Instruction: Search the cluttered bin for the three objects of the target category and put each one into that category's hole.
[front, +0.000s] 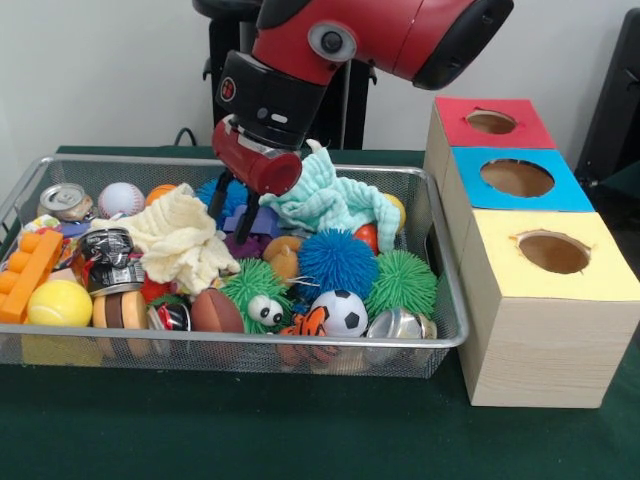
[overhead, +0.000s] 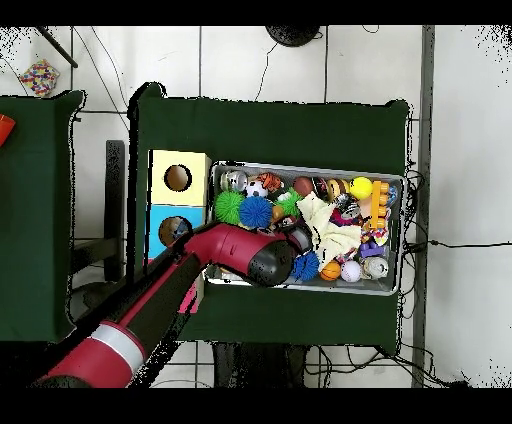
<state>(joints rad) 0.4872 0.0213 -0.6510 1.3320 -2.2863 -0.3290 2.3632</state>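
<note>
A wire mesh bin (front: 452, 335) holds a heap of toys: a baseball (front: 121, 199), a yellow ball (front: 59, 302), a soccer ball (front: 343, 312), a brown football (front: 215, 312), blue (front: 335, 262) and green (front: 403, 283) spiky balls, drink cans (front: 66, 201) and cloths. My gripper (front: 232, 210) reaches down into the back middle of the bin, between a yellow cloth (front: 180, 240) and a mint-green cloth (front: 330, 200). Its black fingers stand apart with nothing gripped, above a purple toy (front: 250, 225). In the overhead view the arm's wrist (overhead: 272, 262) covers the gripper.
Three wooden boxes with holes stand right of the bin: red top (front: 491, 122), blue top (front: 517, 177), yellow top (front: 553, 252). An orange block (front: 28, 272) lies at the bin's left end. In the overhead view the arm crosses the blue box (overhead: 175, 230).
</note>
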